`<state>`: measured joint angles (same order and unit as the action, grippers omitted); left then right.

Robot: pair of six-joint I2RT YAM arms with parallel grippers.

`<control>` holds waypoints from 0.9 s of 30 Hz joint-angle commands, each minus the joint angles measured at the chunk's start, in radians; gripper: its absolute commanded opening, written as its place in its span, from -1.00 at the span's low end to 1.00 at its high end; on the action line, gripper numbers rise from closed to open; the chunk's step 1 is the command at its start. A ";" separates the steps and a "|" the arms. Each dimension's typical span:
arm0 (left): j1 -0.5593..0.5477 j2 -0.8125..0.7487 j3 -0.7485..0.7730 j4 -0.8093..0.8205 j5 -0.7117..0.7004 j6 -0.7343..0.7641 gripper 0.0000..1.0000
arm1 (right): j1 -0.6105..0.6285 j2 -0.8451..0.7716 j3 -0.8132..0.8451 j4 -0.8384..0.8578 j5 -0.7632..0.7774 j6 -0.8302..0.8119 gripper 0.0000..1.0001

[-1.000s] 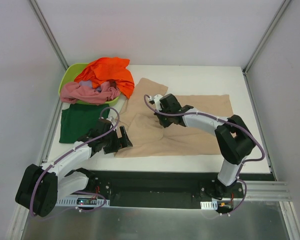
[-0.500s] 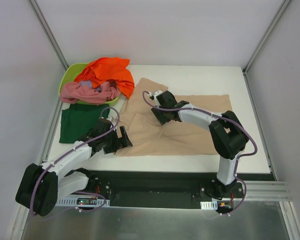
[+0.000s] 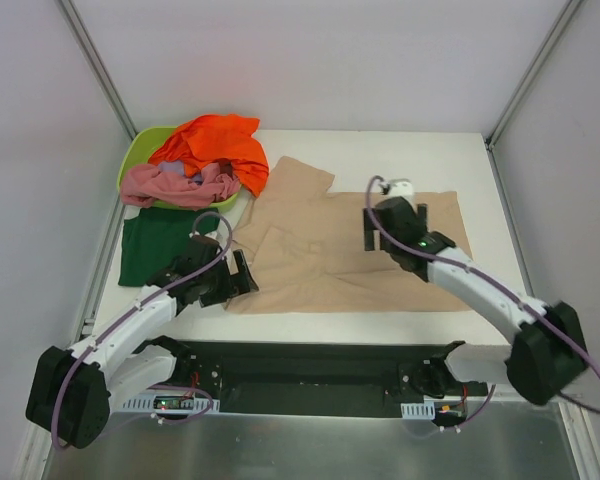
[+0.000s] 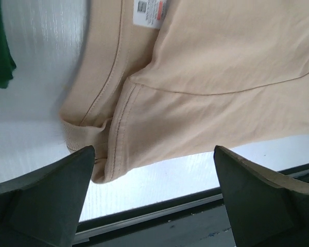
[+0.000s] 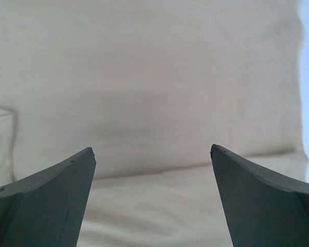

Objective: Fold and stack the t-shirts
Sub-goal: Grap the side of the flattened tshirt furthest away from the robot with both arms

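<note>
The beige shirt [image 3: 350, 255] lies spread across the middle of the table [image 3: 380, 150], and it is not flat: its left part is doubled over with creases. Both pincers are spread wide and hold nothing. The left gripper [image 3: 240, 280] hangs over the shirt's near-left corner, where the collar [image 4: 100, 67] and label [image 4: 149, 11] show. The right gripper [image 3: 396, 222] hangs high over the shirt's right half.

The likeliest fault is a bad pinch at that left corner. Several layers meet there, so the fingers could take one too many or only the ribbed collar, and the fold would come out skewed. A pull toward the bases is also risky, since the near hem lies close to the table's front edge and could slip over it. The left arm reaches past the green shirt [image 3: 155, 250] and a sweep could drag it.

Room is tight on the left. The tub [image 3: 138, 150], heaped with the orange shirt [image 3: 215, 140] and pink shirt [image 3: 175, 185], sits just beside the beige sleeve. Bare table shows beyond the shirt and in a narrow strip along its right. Walls close both sides.
</note>
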<state>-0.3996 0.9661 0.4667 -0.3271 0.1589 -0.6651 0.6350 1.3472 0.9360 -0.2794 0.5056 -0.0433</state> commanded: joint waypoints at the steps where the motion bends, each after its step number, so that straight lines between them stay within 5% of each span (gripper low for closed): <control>1: 0.001 -0.027 0.145 -0.089 -0.085 -0.004 0.98 | -0.130 -0.253 -0.198 -0.034 0.009 0.247 0.93; 7: -0.039 0.058 0.269 -0.076 -0.094 -0.008 0.98 | -0.306 -0.399 -0.387 0.052 -0.197 0.307 0.92; 13: -0.151 0.313 0.371 0.039 -0.006 0.027 0.98 | -0.435 -0.212 -0.379 0.115 -0.467 0.310 0.93; 19: -0.151 0.494 0.388 0.095 0.060 0.030 0.98 | -0.480 -0.062 -0.358 0.043 -0.406 0.413 0.93; 27: -0.186 0.488 0.212 0.134 0.102 -0.051 0.98 | -0.505 -0.216 -0.473 -0.059 -0.352 0.470 0.92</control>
<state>-0.5564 1.4792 0.7609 -0.2008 0.2234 -0.6643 0.1467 1.2018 0.5327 -0.1989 0.1238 0.3710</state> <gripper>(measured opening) 0.990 0.961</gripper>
